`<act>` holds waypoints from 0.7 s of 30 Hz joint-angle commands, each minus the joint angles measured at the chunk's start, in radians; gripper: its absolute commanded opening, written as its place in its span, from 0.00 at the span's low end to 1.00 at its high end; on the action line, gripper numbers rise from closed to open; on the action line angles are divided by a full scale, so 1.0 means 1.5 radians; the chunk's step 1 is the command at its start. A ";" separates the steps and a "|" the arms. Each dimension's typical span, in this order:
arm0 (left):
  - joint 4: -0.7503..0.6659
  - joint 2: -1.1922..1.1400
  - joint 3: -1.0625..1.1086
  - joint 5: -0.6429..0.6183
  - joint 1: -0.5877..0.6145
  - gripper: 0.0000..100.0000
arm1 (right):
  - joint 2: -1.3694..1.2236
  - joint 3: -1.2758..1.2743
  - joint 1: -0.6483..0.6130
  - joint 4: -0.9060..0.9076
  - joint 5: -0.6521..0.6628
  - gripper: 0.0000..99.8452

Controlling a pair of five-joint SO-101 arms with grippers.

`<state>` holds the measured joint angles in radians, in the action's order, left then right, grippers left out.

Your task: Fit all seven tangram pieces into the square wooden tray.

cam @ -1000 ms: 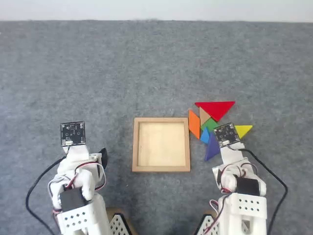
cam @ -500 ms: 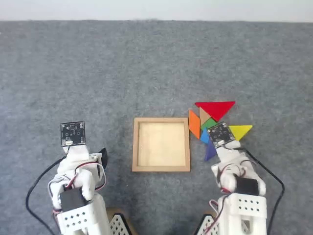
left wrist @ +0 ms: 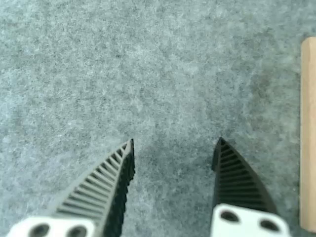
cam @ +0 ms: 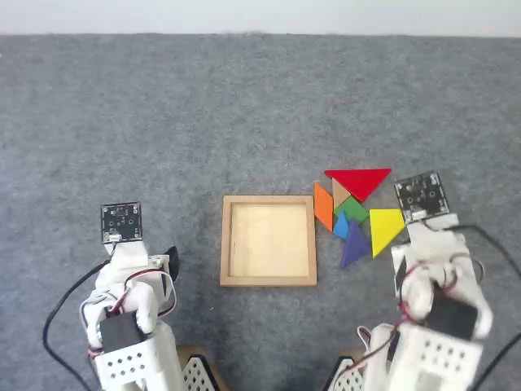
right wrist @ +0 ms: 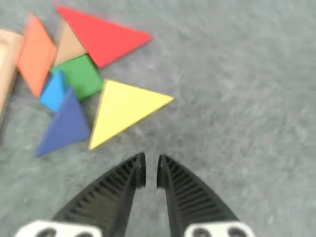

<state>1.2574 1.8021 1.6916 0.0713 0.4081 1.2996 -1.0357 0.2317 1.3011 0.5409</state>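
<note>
The square wooden tray (cam: 269, 281) lies empty on the grey carpet. All seven pieces sit just right of it: red triangle (cam: 358, 181), orange parallelogram (cam: 323, 205), tan triangle (cam: 339, 193), green square (cam: 353, 210), light blue triangle (cam: 341, 226), dark blue triangle (cam: 353, 246) and yellow triangle (cam: 384, 228). My right gripper (right wrist: 150, 170) hovers shut and holds nothing, a short way from the yellow triangle (right wrist: 123, 109). Left of the tray, my left gripper (left wrist: 175, 148) is open over bare carpet, with the tray's edge (left wrist: 308, 133) off to one side.
Grey carpet covers the whole table, with wide open room behind the tray and to the far left. Both arm bases stand at the near edge, cables trailing beside them. The right arm's wrist camera block (cam: 421, 195) hangs right of the pieces.
The right arm has swung right, off the pieces. The yellow triangle has turned and now lies closer to the dark blue one. The left arm is unmoved.
</note>
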 commanded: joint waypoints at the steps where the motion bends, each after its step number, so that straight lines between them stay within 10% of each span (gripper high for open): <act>1: 0.003 0.010 -0.006 -0.006 0.004 0.24 | -0.217 0.135 -0.050 -0.012 -0.072 0.06; 12: 0.003 0.010 -0.006 -0.006 0.004 0.24 | -0.802 0.445 -0.160 -0.042 -0.307 0.15; 21: 0.003 0.010 -0.006 -0.006 0.004 0.24 | -0.912 0.453 -0.191 -0.145 -0.505 0.20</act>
<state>1.2574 1.8021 1.6916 0.0713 0.4081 -0.0767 -0.3943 -0.0245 1.1247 -0.0760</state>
